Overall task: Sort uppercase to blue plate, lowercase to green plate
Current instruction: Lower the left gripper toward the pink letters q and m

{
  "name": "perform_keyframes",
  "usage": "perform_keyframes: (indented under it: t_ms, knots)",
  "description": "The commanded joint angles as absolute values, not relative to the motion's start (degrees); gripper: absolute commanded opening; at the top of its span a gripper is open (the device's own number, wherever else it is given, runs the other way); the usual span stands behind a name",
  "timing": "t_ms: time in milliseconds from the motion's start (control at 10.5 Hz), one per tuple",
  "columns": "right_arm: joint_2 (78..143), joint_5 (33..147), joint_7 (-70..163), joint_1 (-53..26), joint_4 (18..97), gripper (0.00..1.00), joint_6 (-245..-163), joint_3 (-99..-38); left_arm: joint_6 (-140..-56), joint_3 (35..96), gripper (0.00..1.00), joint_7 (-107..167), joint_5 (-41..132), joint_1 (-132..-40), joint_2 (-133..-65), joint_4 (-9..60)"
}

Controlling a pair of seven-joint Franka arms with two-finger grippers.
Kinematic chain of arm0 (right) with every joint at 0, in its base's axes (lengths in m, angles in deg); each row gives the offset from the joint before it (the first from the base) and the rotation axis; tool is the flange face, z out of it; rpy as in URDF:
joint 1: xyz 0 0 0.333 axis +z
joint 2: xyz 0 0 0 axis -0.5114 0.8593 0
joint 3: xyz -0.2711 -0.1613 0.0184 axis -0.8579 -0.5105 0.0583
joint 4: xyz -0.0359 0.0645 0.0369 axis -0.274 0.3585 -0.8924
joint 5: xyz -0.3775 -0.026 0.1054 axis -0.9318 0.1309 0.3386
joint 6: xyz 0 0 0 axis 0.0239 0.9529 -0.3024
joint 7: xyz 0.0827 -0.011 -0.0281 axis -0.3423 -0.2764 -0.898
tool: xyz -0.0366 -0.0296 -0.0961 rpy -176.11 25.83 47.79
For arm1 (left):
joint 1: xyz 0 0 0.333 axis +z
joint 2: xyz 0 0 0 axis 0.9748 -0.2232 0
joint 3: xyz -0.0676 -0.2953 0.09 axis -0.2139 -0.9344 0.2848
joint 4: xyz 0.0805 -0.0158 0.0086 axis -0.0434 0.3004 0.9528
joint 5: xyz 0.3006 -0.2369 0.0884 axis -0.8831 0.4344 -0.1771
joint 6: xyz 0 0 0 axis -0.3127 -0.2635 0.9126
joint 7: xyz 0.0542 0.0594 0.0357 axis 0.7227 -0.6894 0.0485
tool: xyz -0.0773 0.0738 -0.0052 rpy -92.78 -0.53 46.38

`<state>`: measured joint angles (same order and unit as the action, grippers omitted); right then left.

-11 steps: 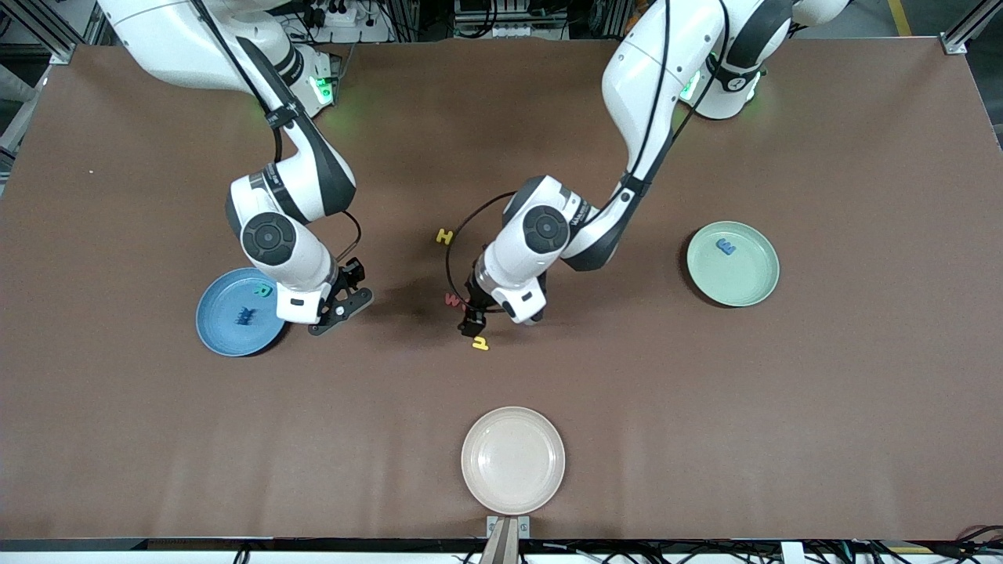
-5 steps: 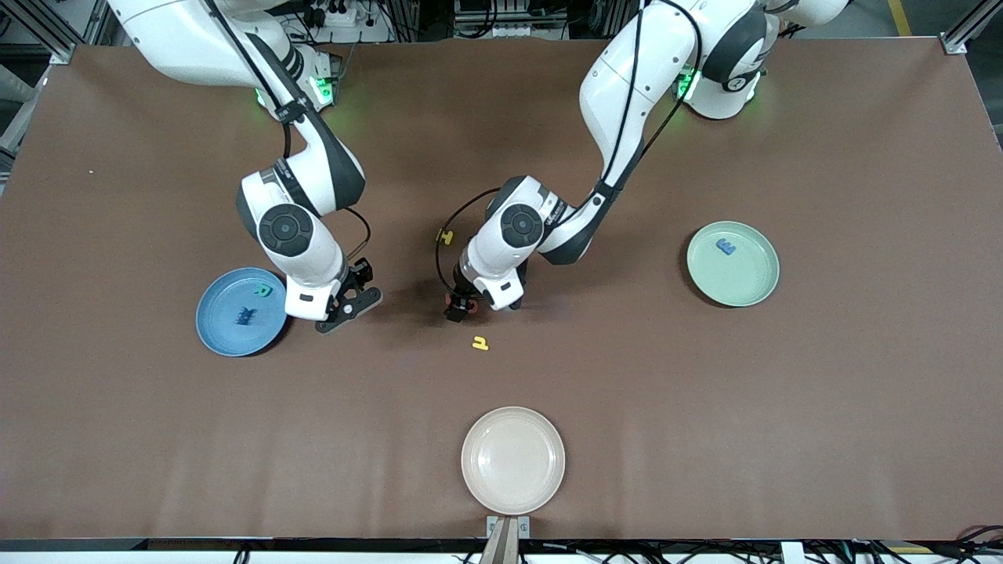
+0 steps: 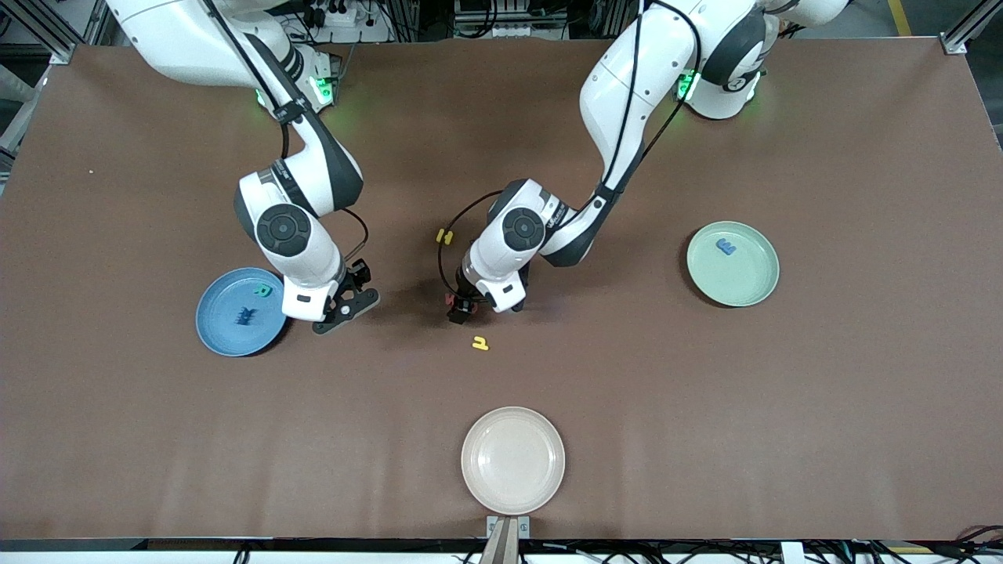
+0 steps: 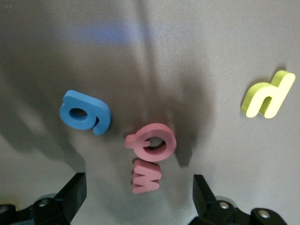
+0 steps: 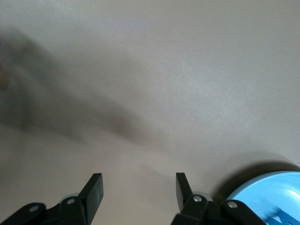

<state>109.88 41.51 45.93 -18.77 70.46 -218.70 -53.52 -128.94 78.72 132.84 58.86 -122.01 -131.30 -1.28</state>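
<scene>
1. Left claw [image 4: 136, 199]: fingers spread wide, empty, low over the red w [image 4: 146, 176] and red Q [image 4: 152, 141], which touch each other. Probably lined up to pinch the w, a lowercase bound for the green plate [image 3: 733, 263].
2. Just beside that pair: blue g [image 4: 84, 112]. Yellow h [image 3: 479, 342] a little nearer the camera; yellow H [image 3: 444, 235] farther, partly hidden by the left arm.
3. Right claw [image 5: 136, 190]: parted, holding nothing, over bare worktop [image 3: 783, 407] just beside the blue plate [image 3: 227, 333]. Likely waiting for an uppercase letter.
4. On the blue plate: teal R [image 3: 263, 291] and blue W [image 3: 245, 316], already sorted.
5. On the green plate, toward the left arm's end: blue m [image 3: 726, 247].
6. Cream plate [image 3: 512, 459], nearest the camera: no part in the sorting.
</scene>
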Motion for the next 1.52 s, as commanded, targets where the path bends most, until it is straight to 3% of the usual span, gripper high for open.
perform_keyframes:
  t_ms: [0, 1422]
  knots:
    - [108.98, 40.47, 47.01, -19.60, 71.73, 0.71, -219.47, -53.18, -129.42, 78.71, 1.00, 130.94, 60.40, -122.37, -132.07, -2.24]
    - [108.98, 40.30, 46.92, -19.59, 72.25, 0.76, -220.09, -53.18, -129.42, 78.45, 1.00, 129.36, 60.40, -122.72, -132.51, -2.33]
